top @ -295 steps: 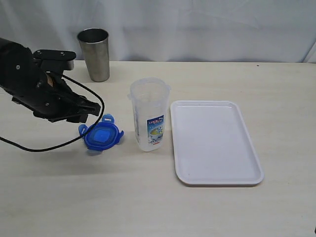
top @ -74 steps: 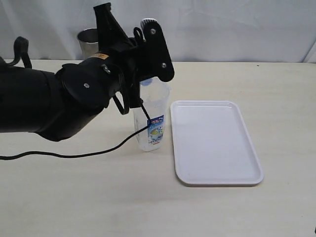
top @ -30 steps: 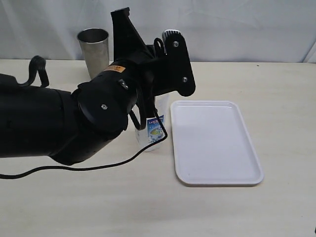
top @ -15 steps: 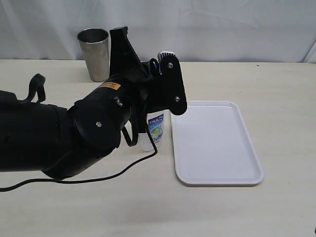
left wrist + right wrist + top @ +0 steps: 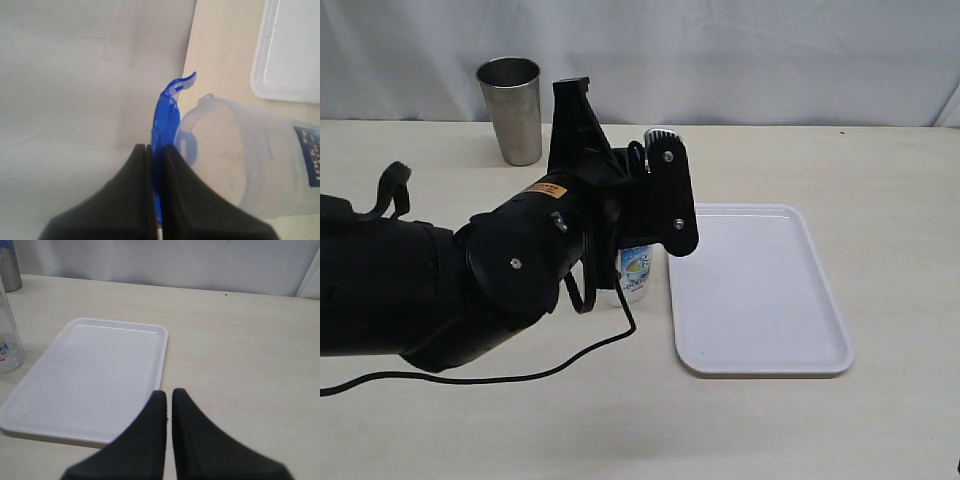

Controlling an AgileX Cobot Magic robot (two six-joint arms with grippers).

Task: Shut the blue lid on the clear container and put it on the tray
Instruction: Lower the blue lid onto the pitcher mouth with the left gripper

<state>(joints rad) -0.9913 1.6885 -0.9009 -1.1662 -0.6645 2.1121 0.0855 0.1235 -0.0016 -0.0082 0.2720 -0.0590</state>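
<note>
- Small round blue plastic lid [image 5: 165, 112]: seen edge-on, gripped between the closed fingers of the left gripper [image 5: 155, 148]. One snap flap curls out beyond the tips, just beside the rim of the container; whether they touch cannot be told.
- Tall clear plastic canister [image 5: 240, 160]: upright on the beige table [image 5: 880, 170], mouth uncovered, just beside the tray, blue-and-yellow label showing.
- Change: the lid, earlier flat on the table left of the canister, is now raised at its mouth. The left arm has sunk slightly in the last half-second.
- Flat white rectangular tray [image 5: 760, 290]: unmoved.
- Right gripper [image 5: 169, 392]: fingers pressed together, holding nothing, off to the right of the tray.
- Steel tumbler [image 5: 510, 95]: upright, behind.
</note>
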